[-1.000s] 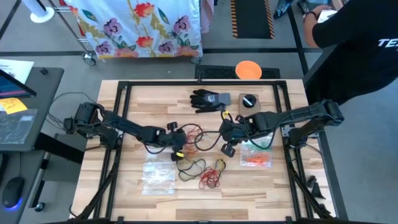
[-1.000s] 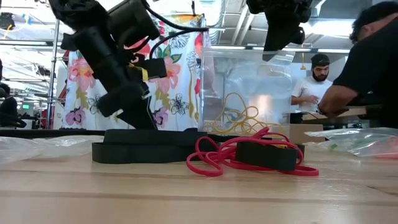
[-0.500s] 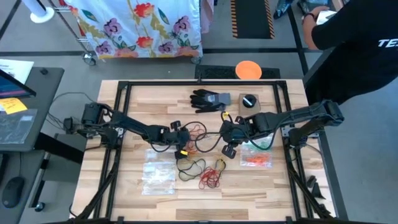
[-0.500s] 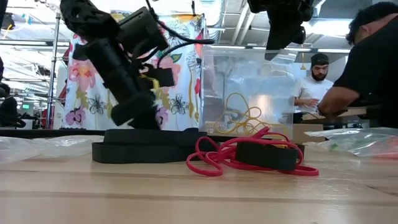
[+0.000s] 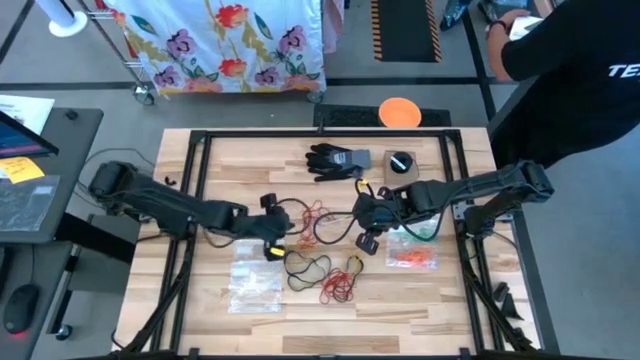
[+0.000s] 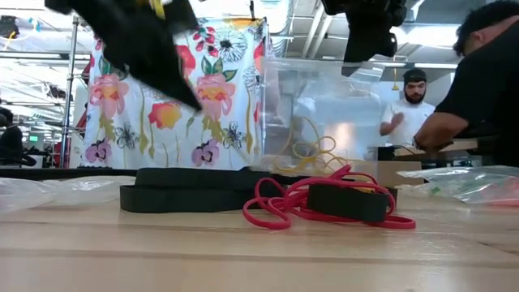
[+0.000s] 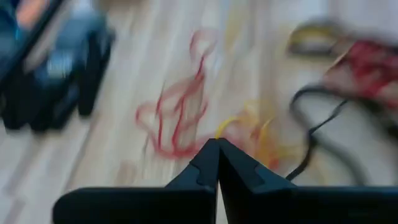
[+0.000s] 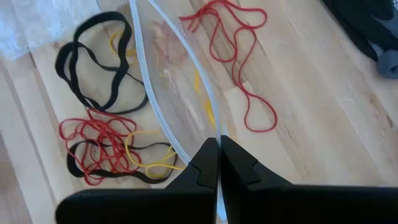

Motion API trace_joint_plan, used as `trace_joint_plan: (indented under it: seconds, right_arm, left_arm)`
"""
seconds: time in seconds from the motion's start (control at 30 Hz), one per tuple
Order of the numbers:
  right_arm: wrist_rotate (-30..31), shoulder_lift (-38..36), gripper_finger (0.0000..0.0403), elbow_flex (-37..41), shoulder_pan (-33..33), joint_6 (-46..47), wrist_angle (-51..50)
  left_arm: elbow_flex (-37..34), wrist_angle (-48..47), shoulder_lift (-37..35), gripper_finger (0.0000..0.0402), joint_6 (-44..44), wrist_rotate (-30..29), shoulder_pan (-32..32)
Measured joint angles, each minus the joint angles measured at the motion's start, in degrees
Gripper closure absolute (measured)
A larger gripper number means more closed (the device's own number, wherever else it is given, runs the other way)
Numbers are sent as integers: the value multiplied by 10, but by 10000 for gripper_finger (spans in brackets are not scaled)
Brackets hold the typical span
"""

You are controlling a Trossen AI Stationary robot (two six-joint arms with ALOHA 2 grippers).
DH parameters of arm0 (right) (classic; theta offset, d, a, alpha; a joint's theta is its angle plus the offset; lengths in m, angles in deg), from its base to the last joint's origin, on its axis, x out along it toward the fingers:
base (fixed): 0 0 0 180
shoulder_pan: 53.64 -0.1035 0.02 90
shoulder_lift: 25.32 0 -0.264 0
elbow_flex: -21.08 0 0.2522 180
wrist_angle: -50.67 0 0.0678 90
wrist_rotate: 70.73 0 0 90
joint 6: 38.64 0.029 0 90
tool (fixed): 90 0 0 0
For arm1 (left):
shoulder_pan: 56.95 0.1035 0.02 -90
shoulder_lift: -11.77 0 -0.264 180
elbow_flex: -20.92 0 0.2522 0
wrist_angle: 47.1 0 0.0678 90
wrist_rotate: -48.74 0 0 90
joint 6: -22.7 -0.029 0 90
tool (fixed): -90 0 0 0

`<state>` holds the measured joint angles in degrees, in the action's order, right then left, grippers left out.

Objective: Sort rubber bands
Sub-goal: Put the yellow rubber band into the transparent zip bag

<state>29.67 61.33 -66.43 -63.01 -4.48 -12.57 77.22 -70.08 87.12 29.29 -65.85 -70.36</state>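
We see the left gripper (image 5: 272, 240) raised above the wooden table (image 5: 220, 160), fingers shut on nothing visible, just beside the thin red, yellow and black rubber bands (image 5: 325, 275). The right gripper (image 8: 219, 163), past them, pinches the clear plastic bag (image 8: 186, 118).

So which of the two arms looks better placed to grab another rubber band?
Probably the left. Its gripper is shut but hovers right beside the loose rubber bands, while the right gripper is busy pinching the clear bag.
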Motion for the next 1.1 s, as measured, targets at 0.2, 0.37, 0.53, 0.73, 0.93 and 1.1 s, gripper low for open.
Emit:
trace_joint_plan:
  seconds: [0.2,0.37,0.53,0.73,0.93,1.1]
  right_arm:
    - [0,0,397,0,0,15,15]
    - [-1,15,397,0,0,20,59]
    - [-36,58,397,0,9,15,104]
    - [-52,89,397,0,21,-9,180]
    - [-92,93,397,0,38,-13,239]
    - [-92,92,397,0,47,-13,249]
  left_arm:
    - [0,109,-100,401,-66,-2,-41]
    - [1,218,-139,401,-75,-8,-35]
    - [1,274,-139,401,-82,-8,-22]
    - [1,291,-132,401,-88,-8,-15]
    - [1,296,-119,401,-89,-10,-11]
    - [1,297,-115,401,-89,-10,-11]
